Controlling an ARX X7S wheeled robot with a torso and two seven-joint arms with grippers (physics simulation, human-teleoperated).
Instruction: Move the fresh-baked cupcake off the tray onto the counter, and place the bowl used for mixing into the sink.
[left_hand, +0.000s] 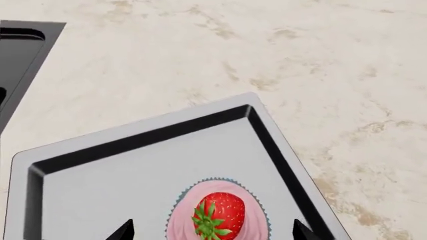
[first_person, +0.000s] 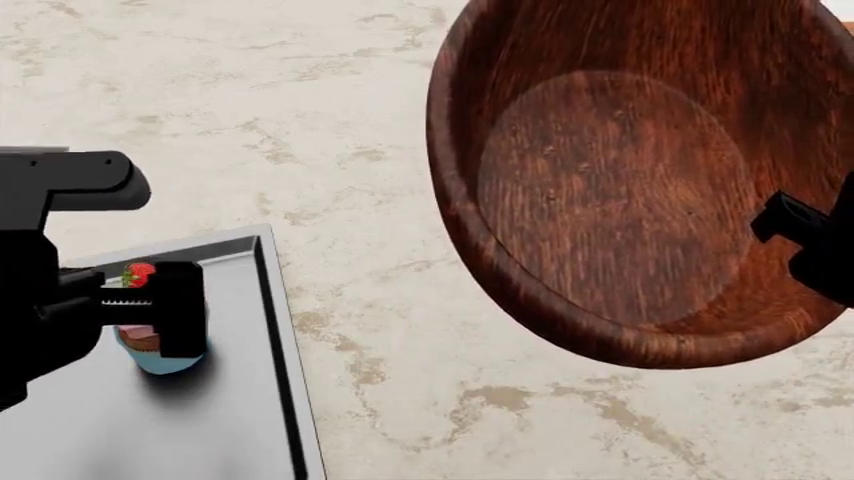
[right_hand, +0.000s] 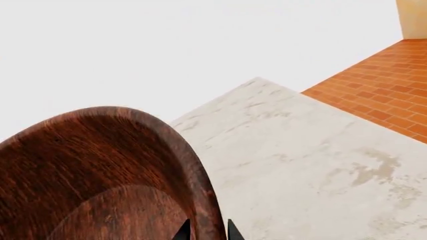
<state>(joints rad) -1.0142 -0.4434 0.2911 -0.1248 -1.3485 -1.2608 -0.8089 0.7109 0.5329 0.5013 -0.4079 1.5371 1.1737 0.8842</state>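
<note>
Right gripper (right_hand: 205, 231) pinches the rim of the large reddish-brown wooden bowl (first_person: 627, 180), tilted above the beige marble counter (first_person: 400, 380). Left gripper (left_hand: 210, 231) straddles the pink-frosted strawberry cupcake (left_hand: 218, 215) on the silver-grey metal tray (left_hand: 120, 185), jaws apart; wrapper mostly hidden.

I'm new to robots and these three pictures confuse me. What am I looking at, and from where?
These are simulator renders of a two-armed robot. One camera sits on its head, one near each gripper. The head view looks down on the counter: the left gripper is at the cupcake on the tray, while the right arm lifts the tilted wooden bowl. The left wrist view shows the cupcake between two open jaws, with the sink at the edge. The right wrist view shows jaws pinching the bowl's rim.
</note>
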